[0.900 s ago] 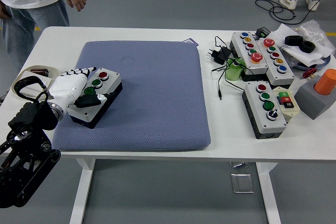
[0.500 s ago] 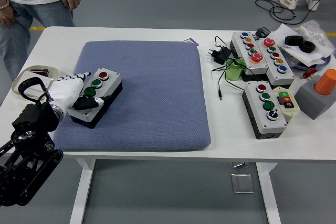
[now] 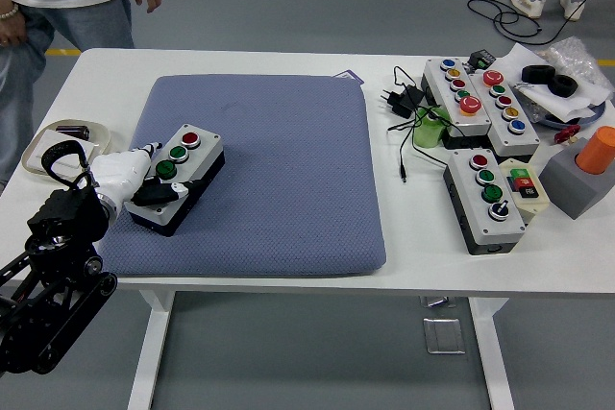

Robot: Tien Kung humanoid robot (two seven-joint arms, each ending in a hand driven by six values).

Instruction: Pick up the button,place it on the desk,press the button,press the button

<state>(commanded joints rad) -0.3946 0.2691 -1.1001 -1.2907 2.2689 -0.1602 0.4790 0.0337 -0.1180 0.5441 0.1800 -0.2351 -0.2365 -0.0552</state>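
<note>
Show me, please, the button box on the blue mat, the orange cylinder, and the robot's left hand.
Button box point(image 3: 183, 172): head view, on its grey top face.
Orange cylinder point(image 3: 598, 149): head view, on its side.
Left hand point(image 3: 123, 176): head view, on the white back of the hand.

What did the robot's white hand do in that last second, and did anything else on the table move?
The left hand moved down at the grey three-button box on the blue pad, its fingers curling in; its thumb is near the lowest button. The box stayed put, as did the button boxes at the right.

Bare blue pad point(image 3: 288, 170) rightward, unobstructed
</note>
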